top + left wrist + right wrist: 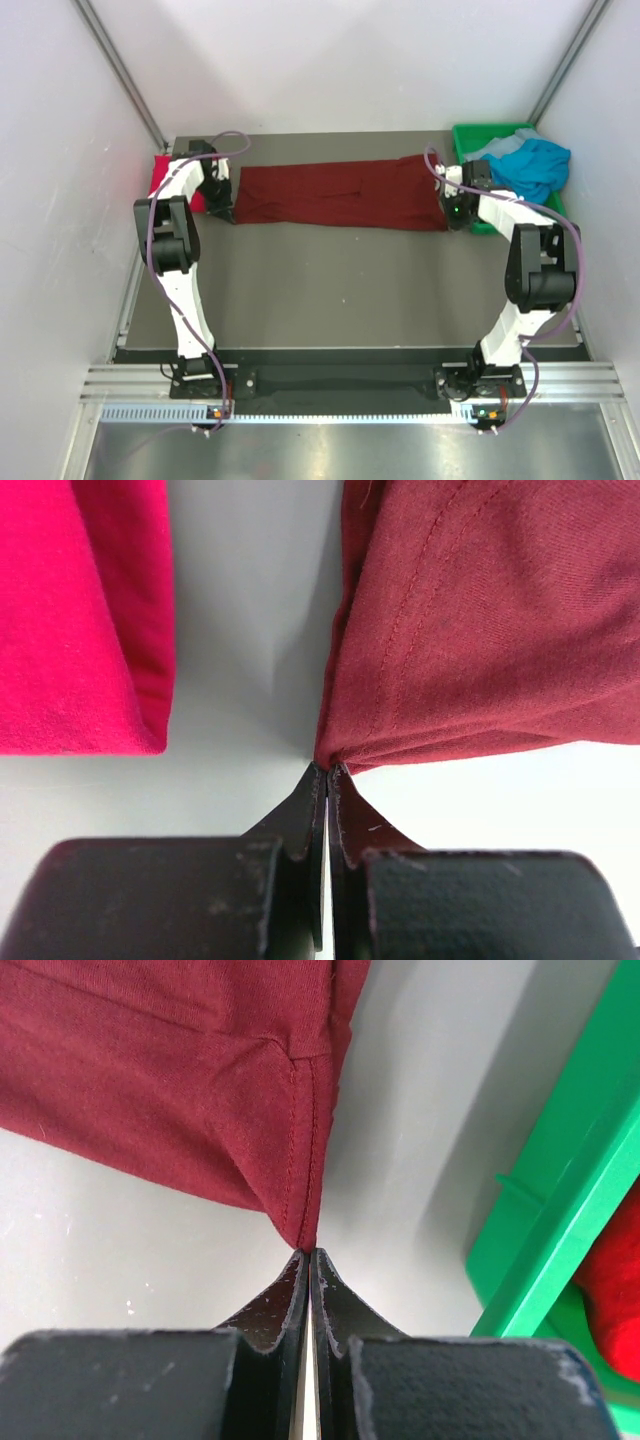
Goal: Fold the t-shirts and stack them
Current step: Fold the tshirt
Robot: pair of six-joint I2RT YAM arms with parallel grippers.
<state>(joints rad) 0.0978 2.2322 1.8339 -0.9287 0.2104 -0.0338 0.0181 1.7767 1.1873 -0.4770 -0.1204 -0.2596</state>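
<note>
At 1 o'clock, green bin [490,127]: holds your teal-blue shirt [535,165], some red cloth [612,1300].
Maroon shirt [340,195]: stretched across 12 o'clock.
Left gripper [327,772]: pinched tight on its left corner.
Right gripper [308,1252]: pinched tight on its right corner.
Crimson shirt [157,180]: 10 o'clock, mostly hidden by your left arm [170,245].

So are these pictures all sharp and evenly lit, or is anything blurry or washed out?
Left wrist: maroon shirt stitching crisp, table beside it glares white. Right wrist: seams sharp, green bin slightly soft. Top external: even light, crimson shirt tints the wall pink.
</note>
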